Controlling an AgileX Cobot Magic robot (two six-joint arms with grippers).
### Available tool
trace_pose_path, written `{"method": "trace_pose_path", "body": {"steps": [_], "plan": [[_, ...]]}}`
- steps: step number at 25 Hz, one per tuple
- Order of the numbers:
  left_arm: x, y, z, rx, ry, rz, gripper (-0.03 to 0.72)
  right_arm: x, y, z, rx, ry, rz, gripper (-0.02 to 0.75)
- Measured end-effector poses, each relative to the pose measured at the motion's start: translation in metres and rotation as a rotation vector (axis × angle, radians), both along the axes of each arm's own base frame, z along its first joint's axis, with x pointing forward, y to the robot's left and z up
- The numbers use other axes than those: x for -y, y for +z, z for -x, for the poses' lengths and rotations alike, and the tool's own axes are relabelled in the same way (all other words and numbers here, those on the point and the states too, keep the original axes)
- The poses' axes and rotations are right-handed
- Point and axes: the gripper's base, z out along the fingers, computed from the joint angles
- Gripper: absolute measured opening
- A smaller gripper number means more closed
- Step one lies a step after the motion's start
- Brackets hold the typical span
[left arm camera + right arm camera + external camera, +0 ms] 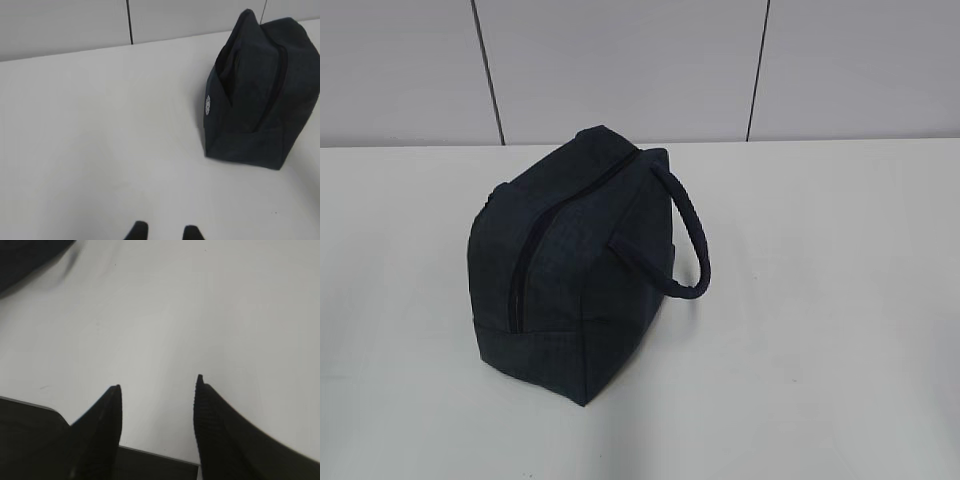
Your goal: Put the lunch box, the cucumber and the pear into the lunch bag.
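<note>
Near edge first. Left gripper: only two dark fingertips poke in at the bottom of the left wrist view, a gap between them, nothing in it, bare white table under them. So parted and empty. Right gripper: two ridged black fingers spread apart over bare table, nothing between them. Also empty.

Mid-table: the lunch bag, dark navy fabric, boxy, standing a bit left of centre in the exterior view. Its zipper runs along the top ridge, near-left to far-right, and looks closed as far as I can tell. The padded loop handle hangs off the right side.

Key relation: from the left gripper the bag lies far and to the right, end panel facing it, well apart. In the right wrist view only a dark blurry corner shows at top left, probably the bag, so it lies far-left of that gripper. Can't say which arm is nearer.

Lunch box, cucumber and pear: not visible in any view. Either inside the bag or out of frame, can't tell. If the zip really is shut, my guess is packing is finished or not begun.

Writing: a small round whitish logo on the bag's left side panel, too blurred to read. No other labels.

Far: grey wall panels with dark seams.
</note>
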Motion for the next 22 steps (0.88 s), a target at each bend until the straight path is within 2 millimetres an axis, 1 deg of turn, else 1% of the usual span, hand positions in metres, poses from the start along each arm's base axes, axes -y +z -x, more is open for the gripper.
{"method": "trace_pose_path", "body": {"steps": [6,11,22], "plan": [[-0.003,-0.002,0.02,0.115,0.014,0.017,0.127,0.004,0.0,0.013,0.084,-0.001,-0.029,0.372],[-0.004,-0.006,0.02,0.094,0.049,0.065,0.127,0.005,-0.001,0.015,0.094,-0.001,-0.032,0.372],[-0.006,-0.006,0.02,0.091,0.083,0.08,0.129,0.005,-0.001,0.015,0.094,-0.002,-0.032,0.372]]}}
